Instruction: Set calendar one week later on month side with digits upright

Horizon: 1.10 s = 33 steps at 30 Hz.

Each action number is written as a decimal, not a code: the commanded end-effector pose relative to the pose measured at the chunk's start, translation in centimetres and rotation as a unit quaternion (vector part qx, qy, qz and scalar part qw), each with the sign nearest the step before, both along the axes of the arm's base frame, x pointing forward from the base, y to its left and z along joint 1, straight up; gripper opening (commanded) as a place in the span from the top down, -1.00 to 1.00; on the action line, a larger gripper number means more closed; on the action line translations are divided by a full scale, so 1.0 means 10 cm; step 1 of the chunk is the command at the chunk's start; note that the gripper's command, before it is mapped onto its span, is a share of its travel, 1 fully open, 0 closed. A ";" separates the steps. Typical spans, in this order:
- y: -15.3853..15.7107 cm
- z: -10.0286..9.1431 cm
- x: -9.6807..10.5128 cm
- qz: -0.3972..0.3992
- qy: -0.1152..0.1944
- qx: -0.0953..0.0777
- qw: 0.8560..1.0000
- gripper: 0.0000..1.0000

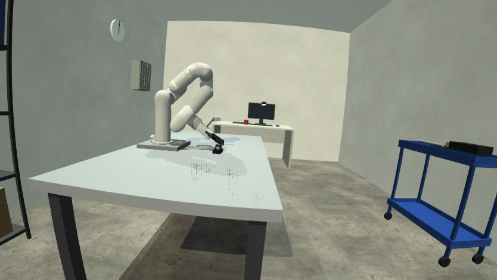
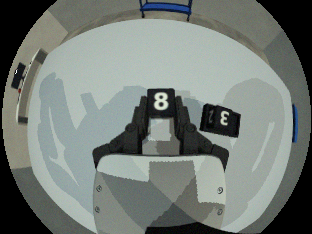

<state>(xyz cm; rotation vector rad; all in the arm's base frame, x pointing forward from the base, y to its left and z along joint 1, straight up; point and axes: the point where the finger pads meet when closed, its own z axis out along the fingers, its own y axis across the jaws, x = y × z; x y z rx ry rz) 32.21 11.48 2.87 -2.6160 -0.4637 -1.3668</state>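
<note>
In the wrist view my gripper [image 2: 161,104] is shut on a black cube [image 2: 160,103] whose top face shows a white 8. A second black cube [image 2: 220,120] lies just to its right, apart from the fingers, with a 3 upside down. In the exterior view the gripper [image 1: 217,148] is low over the white table [image 1: 156,173], far from the camera, and the held cube [image 1: 217,151] shows only as a small dark block at the fingertips. I see the black calendar tray in the wrist view, just right of the gripper, with the second cube in it.
The arm's base plate [image 1: 163,145] sits on the table behind the gripper. A blue cart [image 1: 448,180] stands to the right of the table. A desk with a monitor [image 1: 261,112] stands at the back wall.
</note>
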 end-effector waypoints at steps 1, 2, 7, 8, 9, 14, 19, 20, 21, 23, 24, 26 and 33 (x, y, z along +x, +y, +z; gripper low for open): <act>0.00 0.18 0.00 0.000 0.001 0.000 1.000 0.43; 0.00 0.22 0.00 0.000 0.001 0.000 1.000 0.43; 0.00 0.33 0.00 0.000 0.001 0.000 1.000 0.43; 0.00 0.35 0.00 0.000 0.001 0.000 1.000 0.43; 0.00 0.37 0.00 0.000 0.001 0.000 1.000 0.43; 0.00 0.44 0.01 0.000 0.001 0.000 1.000 0.43; 0.00 0.44 0.01 0.000 0.001 0.000 1.000 0.43; 0.00 0.44 0.01 0.000 0.001 0.000 1.000 0.43; 0.00 0.44 0.01 0.000 0.001 0.000 1.000 0.43; 0.00 0.44 0.01 0.000 0.001 0.000 1.000 0.43; 0.00 0.44 0.01 0.000 0.001 0.000 1.000 0.43; 0.00 0.44 0.01 0.000 0.001 0.000 1.000 0.43; 0.01 0.44 0.03 0.000 0.025 -0.009 1.000 0.43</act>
